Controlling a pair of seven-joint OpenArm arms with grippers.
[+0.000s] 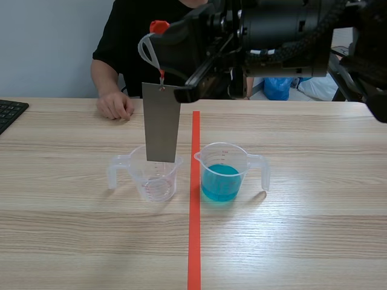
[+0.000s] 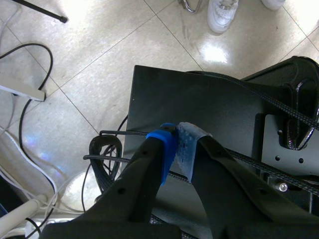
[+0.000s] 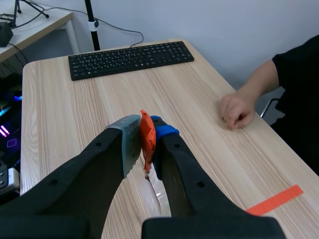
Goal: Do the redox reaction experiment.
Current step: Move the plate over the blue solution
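2 cups on surface (image 1: 302, 241): empty cup (image 1: 154, 176) just left of tape line (image 1: 194, 241), blue-liquid cup (image 1: 225, 175) just right. 1 grey metal strip (image 1: 162, 124) hanging upright off orange tab (image 1: 159, 26), bottom edge at empty cup's mouth. Right claw (image 3: 144, 130) up high, clenched on orange tab. Left claw (image 2: 177, 144) pinched on nothing, aimed at floor.

Landmark: clear plastic measuring cup holding blue liquid (image 1: 222, 175), standing on the pale wooden surface (image 1: 302, 235).
Empty cup: second clear plastic measuring cup (image 1: 152, 180), just beside the landmark on its left, handle turned away from it.
Sheet: flat grey metal sheet (image 1: 162, 124), hanging upright, lower edge at the empty cup's mouth.
Arm from the right: right tool (image 1: 164, 33) high above the empty cup, clamped on a small orange-red tab (image 1: 159, 26); the sheet hangs below it.
Person: hand (image 1: 115, 106) resting on the surface beyond the empty cup.
Edge: black keyboard (image 1: 9, 113), far left of the landmark.
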